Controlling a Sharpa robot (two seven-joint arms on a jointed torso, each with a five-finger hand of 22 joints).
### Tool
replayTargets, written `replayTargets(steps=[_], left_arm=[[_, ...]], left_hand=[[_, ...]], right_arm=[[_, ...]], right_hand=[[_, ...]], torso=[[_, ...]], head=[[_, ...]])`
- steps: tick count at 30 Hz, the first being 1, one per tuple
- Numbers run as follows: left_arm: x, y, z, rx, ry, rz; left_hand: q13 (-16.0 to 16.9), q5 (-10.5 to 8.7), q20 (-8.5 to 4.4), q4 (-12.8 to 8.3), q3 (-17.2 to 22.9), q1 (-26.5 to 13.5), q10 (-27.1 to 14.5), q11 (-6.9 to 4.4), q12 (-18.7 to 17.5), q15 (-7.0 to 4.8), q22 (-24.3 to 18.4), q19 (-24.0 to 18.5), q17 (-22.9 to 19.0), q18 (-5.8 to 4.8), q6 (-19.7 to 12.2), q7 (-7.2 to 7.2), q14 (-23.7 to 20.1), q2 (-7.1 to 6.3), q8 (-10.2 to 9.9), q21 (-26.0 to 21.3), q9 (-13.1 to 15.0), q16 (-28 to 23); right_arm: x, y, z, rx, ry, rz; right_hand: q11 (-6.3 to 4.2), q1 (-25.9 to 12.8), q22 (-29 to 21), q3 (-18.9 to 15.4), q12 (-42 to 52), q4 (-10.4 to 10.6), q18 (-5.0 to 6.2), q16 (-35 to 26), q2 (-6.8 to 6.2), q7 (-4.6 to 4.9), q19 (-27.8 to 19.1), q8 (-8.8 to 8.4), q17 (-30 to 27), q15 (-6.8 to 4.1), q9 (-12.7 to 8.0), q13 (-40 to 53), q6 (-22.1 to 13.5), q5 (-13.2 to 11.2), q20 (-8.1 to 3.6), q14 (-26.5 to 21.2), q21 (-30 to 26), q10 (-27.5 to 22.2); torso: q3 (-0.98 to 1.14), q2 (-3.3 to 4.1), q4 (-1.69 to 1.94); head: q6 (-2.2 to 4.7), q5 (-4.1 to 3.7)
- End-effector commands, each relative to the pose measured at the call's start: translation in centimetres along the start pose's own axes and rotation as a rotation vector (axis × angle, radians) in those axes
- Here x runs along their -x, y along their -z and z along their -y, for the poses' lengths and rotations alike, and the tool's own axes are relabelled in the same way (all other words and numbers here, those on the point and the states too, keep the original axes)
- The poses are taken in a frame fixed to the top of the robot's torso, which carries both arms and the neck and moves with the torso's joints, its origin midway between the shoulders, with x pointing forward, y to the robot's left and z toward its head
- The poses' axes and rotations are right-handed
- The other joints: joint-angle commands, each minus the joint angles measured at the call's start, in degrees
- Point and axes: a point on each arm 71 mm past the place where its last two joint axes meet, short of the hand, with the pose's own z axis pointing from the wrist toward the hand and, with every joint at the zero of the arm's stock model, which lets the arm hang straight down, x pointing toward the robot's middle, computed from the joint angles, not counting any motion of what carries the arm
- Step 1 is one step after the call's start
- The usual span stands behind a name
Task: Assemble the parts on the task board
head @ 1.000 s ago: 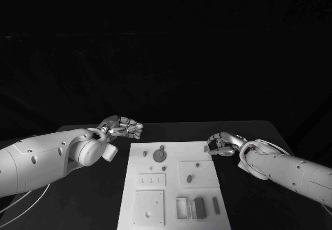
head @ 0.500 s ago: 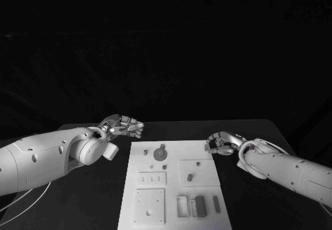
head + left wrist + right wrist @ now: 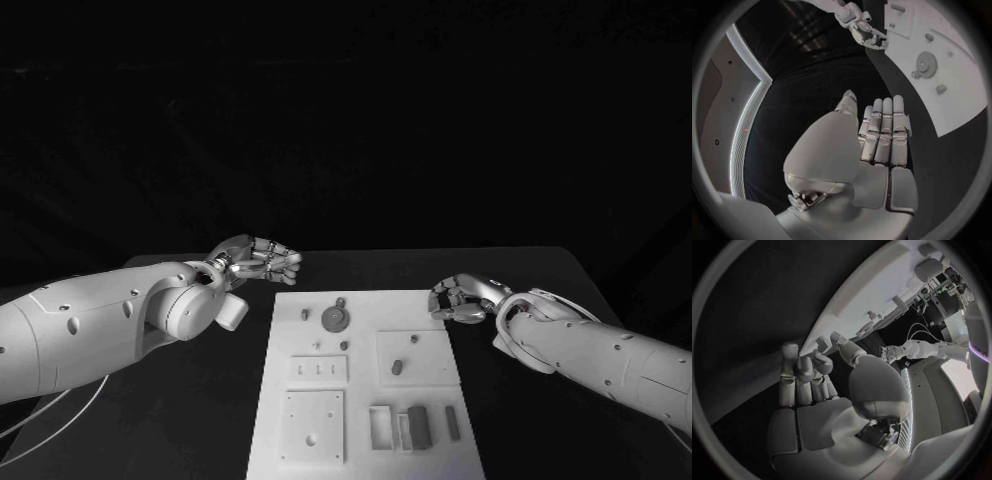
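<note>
Task board (image 3: pixel 361 300): white plate, centre of the black table (image 3: pixel 519 270), long axis running 12 to 6 o'clock.

Parts: round geared disc (image 3: pixel 335 319) toward 12; small pegs beside it; a peg (image 3: pixel 395 367) on the raised square plate; dark bars (image 3: pixel 418 427) by the open frames toward 5. All look small, rigid and light, likely slick. Best pinched across the sides or rim; the disc probably by its edge.

Left hand (image 3: pixel 257 262): off the board's 11 o'clock corner, fingers curled in, apparently empty.

Right hand (image 3: pixel 462 300): at the board's 2 o'clock edge, fingers curled; whether it pinches anything I cannot tell.
</note>
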Motion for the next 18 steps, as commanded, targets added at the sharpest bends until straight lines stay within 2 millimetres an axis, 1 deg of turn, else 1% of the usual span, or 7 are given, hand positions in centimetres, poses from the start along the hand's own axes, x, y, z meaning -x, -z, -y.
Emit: replayTargets(steps=[1,7,15,16,18], left_arm=[[-0.19,-0.02,0.22,-0.013,-0.001,-0.012],[-0.23,-0.03,0.25,-0.014,-0.002,-0.011],[-0.29,-0.02,0.27,-0.015,-0.001,-0.013],[-0.29,-0.02,0.27,-0.015,-0.001,-0.013],[-0.3,-0.01,0.29,-0.015,-0.001,-0.013]], left_hand=[[0.07,0.06,0.12,-0.02,-0.4,0.02,-0.14,0.12,-0.29,0.19,0.1,-0.03,0.1,0.83,0.0,0.27,-0.13,0.07,-0.23,0.02,-0.1,-0.31],[0.08,0.06,0.12,-0.02,-0.4,0.04,-0.14,0.12,-0.29,0.19,0.1,-0.03,0.11,0.83,0.0,0.28,-0.13,0.06,-0.24,0.02,-0.1,-0.33],[0.1,0.06,0.13,-0.01,-0.4,0.05,-0.13,0.12,-0.3,0.2,0.11,-0.04,0.13,0.83,0.0,0.29,-0.13,0.06,-0.25,0.01,-0.11,-0.35],[0.1,0.06,0.13,-0.01,-0.4,0.05,-0.13,0.12,-0.3,0.2,0.11,-0.04,0.13,0.83,0.0,0.3,-0.13,0.06,-0.25,0.01,-0.11,-0.35],[0.11,0.06,0.13,-0.01,-0.4,0.05,-0.13,0.12,-0.3,0.2,0.12,-0.04,0.13,0.83,0.0,0.3,-0.13,0.06,-0.26,0.01,-0.11,-0.35]], right_arm=[[-0.17,-0.06,-0.12,0.01,0.006,-0.012],[-0.35,-0.11,-0.19,0.01,0.004,-0.015],[-0.4,-0.21,-0.3,0.011,0.005,-0.012],[-0.4,-0.21,-0.29,0.01,0.005,-0.011],[-0.4,-0.24,-0.29,0.007,0.007,-0.011]], right_hand=[[-0.4,0.01,1.18,-0.27,0.22,-0.01,2.48,0.22,0.54,0.03,0.21,0.32,0.03,-0.46,0.06,0.09,0.54,0.24,-0.22,-0.07,0.25,-0.13],[-0.42,0.0,1.18,-0.27,0.23,-0.01,2.48,0.24,0.62,0.0,0.21,0.35,0.03,-0.48,0.07,0.09,0.6,0.24,-0.23,-0.06,0.27,-0.11],[-0.5,-0.05,1.18,-0.24,0.25,0.0,2.48,0.29,1.07,-0.07,0.21,0.5,0.02,-0.55,0.12,0.11,0.89,0.28,-0.25,-0.04,0.33,-0.06],[-0.51,-0.07,1.18,-0.24,0.26,0.0,2.48,0.29,1.13,-0.09,0.21,0.53,0.02,-0.56,0.13,0.11,0.95,0.27,-0.25,-0.04,0.34,-0.05],[-0.54,-0.13,1.18,-0.26,0.29,-0.01,2.48,0.33,1.32,-0.12,0.22,0.73,0.02,-0.6,0.21,0.12,1.32,0.29,-0.27,-0.01,0.38,0.0]], torso=[[0.02,-0.05,-0.01],[0.05,-0.06,0.02],[0.06,-0.07,-0.03],[0.1,-0.07,-0.04],[0.1,-0.06,-0.03]], head=[[-0.12,0.06],[-0.15,0.18],[-0.2,0.31],[-0.2,0.32],[-0.19,0.34]])
